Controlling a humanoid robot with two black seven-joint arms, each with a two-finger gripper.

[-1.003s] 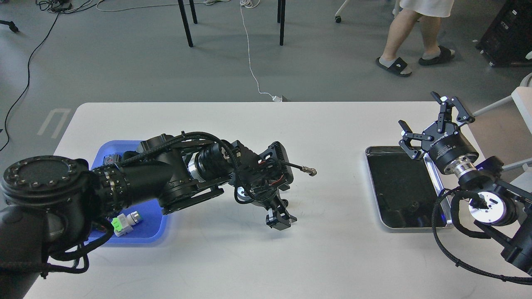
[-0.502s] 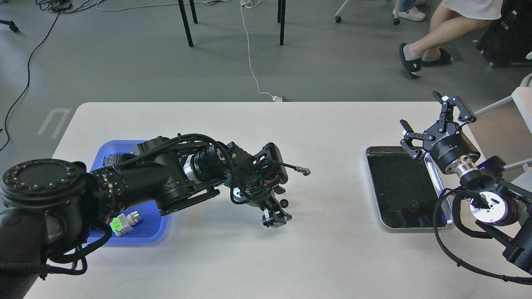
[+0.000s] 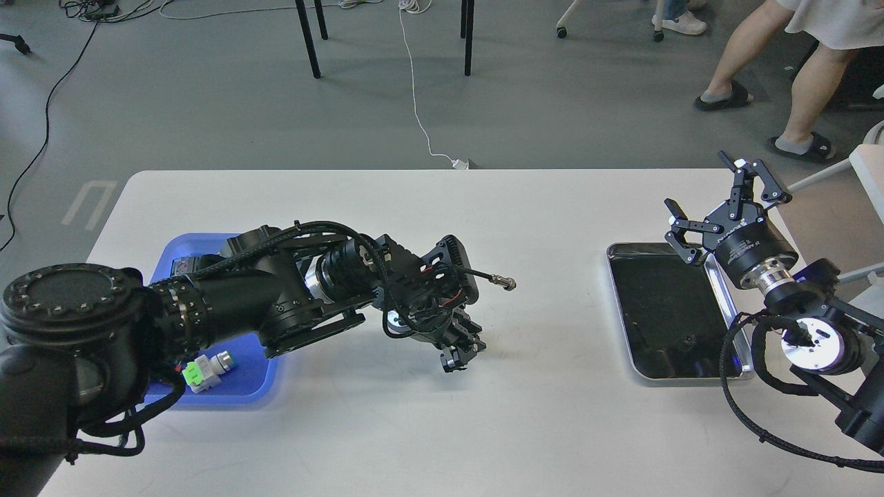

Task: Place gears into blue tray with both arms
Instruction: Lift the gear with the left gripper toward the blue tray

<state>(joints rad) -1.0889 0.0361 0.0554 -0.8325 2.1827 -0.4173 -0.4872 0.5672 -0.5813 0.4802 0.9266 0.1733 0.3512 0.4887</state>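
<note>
On a white table (image 3: 552, 428), the blue tray (image 3: 259, 386) sits at the left, largely hidden under the left arm (image 3: 228, 304); a green-and-white connector block (image 3: 204, 371) lies on its near floor. The left gripper (image 3: 461, 351) points down at mid-table, its dark fingers too bunched to tell whether they are parted or clamped. No gear can be made out there. At right, a small dark piece, possibly a gear (image 3: 687, 340), rests in the steel tray (image 3: 618, 310). The right gripper (image 3: 722, 207) hangs spread wide above the tray's far corner.
</note>
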